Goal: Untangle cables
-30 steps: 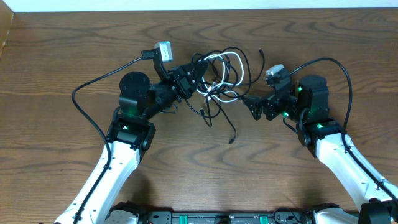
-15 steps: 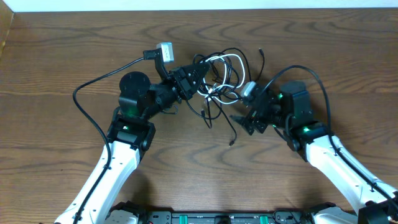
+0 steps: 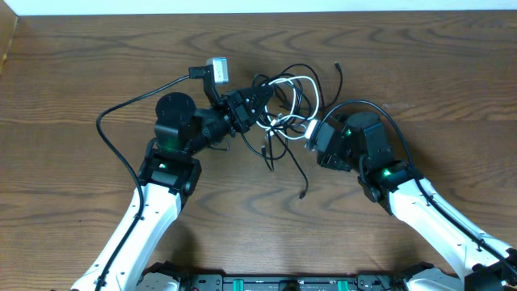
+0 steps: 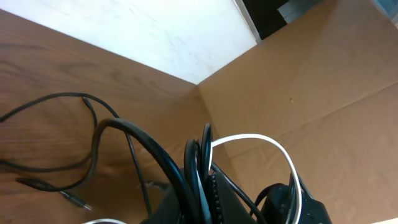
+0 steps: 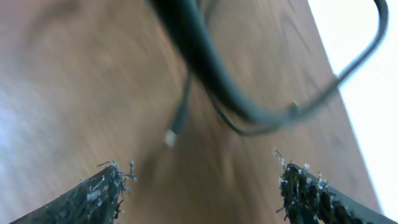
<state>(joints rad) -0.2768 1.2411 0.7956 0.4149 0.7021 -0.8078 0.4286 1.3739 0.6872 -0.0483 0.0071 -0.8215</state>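
Note:
The cables (image 3: 284, 101) lie in a tangle at the middle of the table's far half, mostly black loops with one white cord (image 3: 297, 79). One black strand trails toward me and ends in a plug (image 3: 302, 194). My left gripper (image 3: 257, 103) is shut on a bundle of black cords and the white one (image 4: 202, 180), which run up between its fingers. My right gripper (image 5: 205, 193) stands open at the tangle's right edge (image 3: 317, 141), low over the wood, nothing between its fingers. Ahead of it a blurred black cable (image 5: 205, 74) arcs, and a small plug (image 5: 171, 137) hangs there.
Thick black arm wires loop out on the left (image 3: 121, 113) and over the right arm (image 3: 388, 117). A cardboard wall (image 4: 323, 93) stands beyond the table's far corner, beside a white surface (image 4: 155, 31). The table's far edge (image 3: 258, 14) runs close behind the tangle.
My right arm has swung left and in, its fingers turning and sinking at the tangle's right edge, and its jaws have narrowed a little. The left gripper has kept its hold and place.

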